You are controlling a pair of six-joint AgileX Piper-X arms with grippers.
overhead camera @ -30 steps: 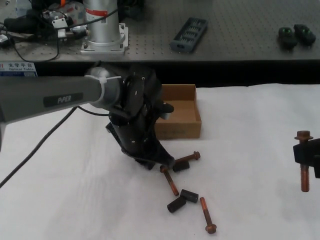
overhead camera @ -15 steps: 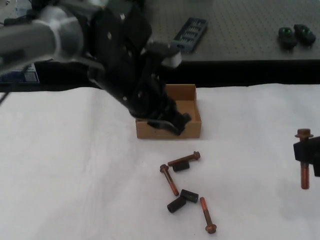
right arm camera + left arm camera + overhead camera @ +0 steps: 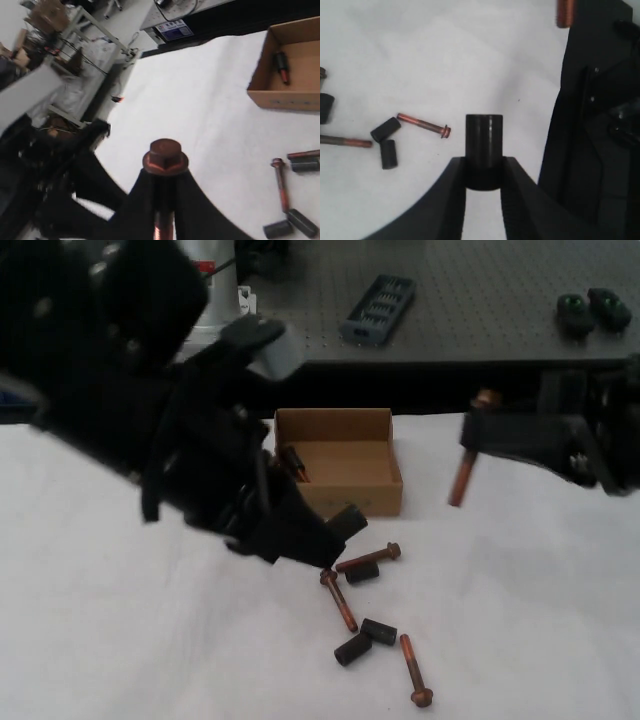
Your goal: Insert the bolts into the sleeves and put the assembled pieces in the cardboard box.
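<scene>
Sleeve pinched upright in left gripper, fingers closed on base, open bore free, likely to take bolt. Cardboard box mid-bench, one assembled piece inside. Loose bolts and spare sleeves on white cloth in front of box. Right gripper clamped under head of copper bolt, shank hanging clear, seemingly for mating.

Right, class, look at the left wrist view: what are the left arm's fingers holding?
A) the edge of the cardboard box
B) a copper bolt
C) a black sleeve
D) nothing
C: the left fingers are clamped on either side of an upright black sleeve, while the bolt is held by the right fingers.
</scene>
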